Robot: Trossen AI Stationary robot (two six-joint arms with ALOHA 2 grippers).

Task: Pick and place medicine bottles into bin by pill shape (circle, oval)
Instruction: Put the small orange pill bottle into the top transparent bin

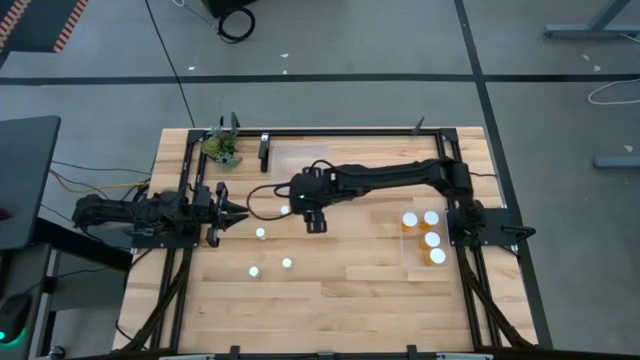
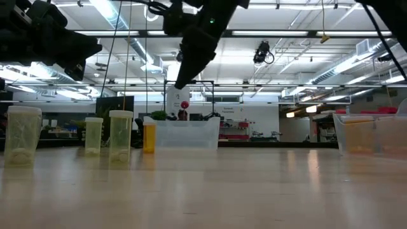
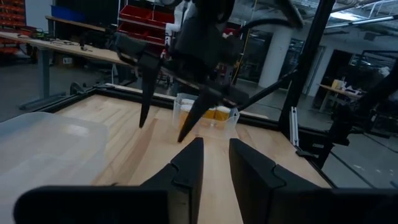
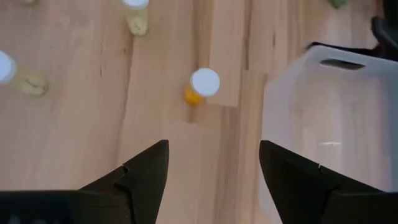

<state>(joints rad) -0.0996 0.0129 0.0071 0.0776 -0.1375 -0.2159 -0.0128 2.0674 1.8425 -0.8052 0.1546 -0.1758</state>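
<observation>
The nearest medicine bottle (image 4: 203,86) stands upright on the tabletop (image 4: 74,124) ahead of the open right tool (image 4: 213,163), beside a clear bin (image 4: 329,118). Descending off-centre, a finger could tip the bottle. The left tool (image 3: 215,163) waits slightly open, empty.

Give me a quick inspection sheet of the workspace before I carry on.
Surface: light wooden table top, bare in front.
Job's things: four white-capped amber medicine bottles in the clear plastic bin on the right; three white-capped bottles standing loose left of centre; one more below the right tool.
Clutter: small green plant at the far left corner.
Grippers: right tool open, empty, above the table centre; left tool slightly open, empty, at the left edge.
Cables: black cable on the table.
Surroundings: taped floor lines, desks.
</observation>
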